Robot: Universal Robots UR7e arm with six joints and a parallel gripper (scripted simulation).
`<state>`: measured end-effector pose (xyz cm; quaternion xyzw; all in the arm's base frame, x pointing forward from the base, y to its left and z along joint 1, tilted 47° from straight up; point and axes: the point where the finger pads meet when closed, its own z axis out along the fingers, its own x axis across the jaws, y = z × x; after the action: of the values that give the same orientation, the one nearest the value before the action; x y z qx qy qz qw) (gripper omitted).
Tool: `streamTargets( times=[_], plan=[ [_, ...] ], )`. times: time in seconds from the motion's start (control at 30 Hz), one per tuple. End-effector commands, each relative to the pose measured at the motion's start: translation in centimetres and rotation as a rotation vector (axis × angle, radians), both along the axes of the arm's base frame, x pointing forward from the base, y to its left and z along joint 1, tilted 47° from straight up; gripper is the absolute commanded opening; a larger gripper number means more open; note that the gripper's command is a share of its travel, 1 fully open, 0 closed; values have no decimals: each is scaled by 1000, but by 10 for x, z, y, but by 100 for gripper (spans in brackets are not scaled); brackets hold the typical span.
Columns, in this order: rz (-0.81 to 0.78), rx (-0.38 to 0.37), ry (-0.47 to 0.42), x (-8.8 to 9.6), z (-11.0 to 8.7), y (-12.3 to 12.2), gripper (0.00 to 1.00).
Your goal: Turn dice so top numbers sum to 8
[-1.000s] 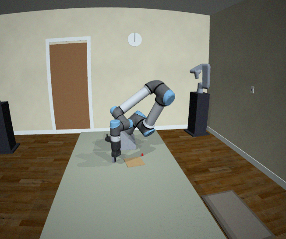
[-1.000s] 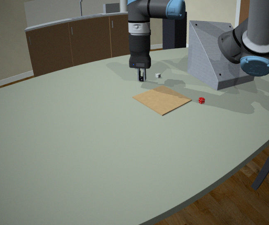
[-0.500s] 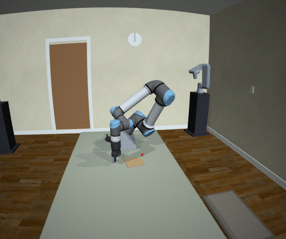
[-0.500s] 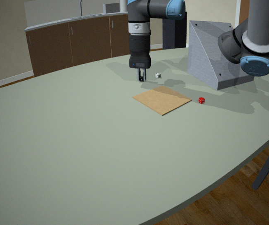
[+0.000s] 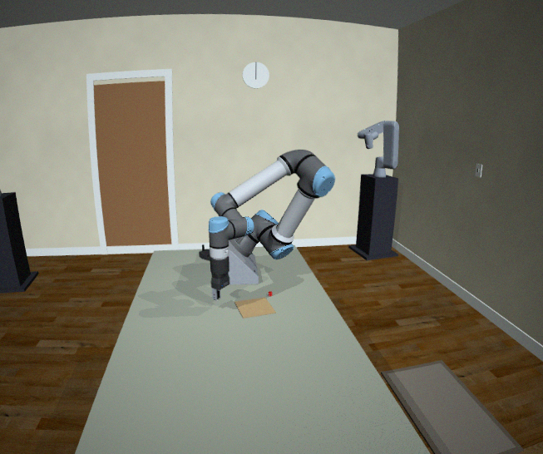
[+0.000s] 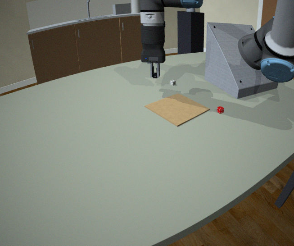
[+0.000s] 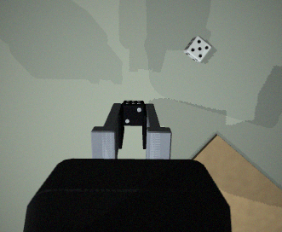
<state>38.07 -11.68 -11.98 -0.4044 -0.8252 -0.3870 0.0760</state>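
My gripper (image 5: 216, 294) (image 6: 155, 75) points straight down, shut on the black die and held a little above the table, left of the mat in the top view. The black die (image 7: 133, 115) shows two white pips on its upward face. The white die (image 6: 172, 82) (image 7: 198, 49) lies on the table off the mat, with five pips on top. The red die (image 5: 269, 293) (image 6: 220, 109) lies on the table just off a corner of the mat; its top number is too small to tell. The tan mat (image 5: 255, 308) (image 6: 177, 112) (image 7: 259, 183) lies flat and bears no die.
The grey wedge-shaped robot base (image 5: 244, 269) (image 6: 222, 63) stands behind the mat, close to the white and red dice. The arm's elbow and forearm hang over the base. Arm shadows cross the table (image 5: 242, 381) (image 6: 88, 158) around the dice.
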Motion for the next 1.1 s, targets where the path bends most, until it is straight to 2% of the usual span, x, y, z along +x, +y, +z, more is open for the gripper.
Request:
streamTargets(
  times=[0.0, 0.23, 0.6, 0.83, 1.07],
  plan=[
    [5, 4, 1, -8, 27, -28, 34],
    [5, 4, 1, -11, 38, -39, 34],
    [4, 4, 2, -11, 38, -39, 34],
    [-80, 27, 88, -6, 35, -33, 34],
    [-94, 43, 73, -6, 35, -33, 34]
  ],
)
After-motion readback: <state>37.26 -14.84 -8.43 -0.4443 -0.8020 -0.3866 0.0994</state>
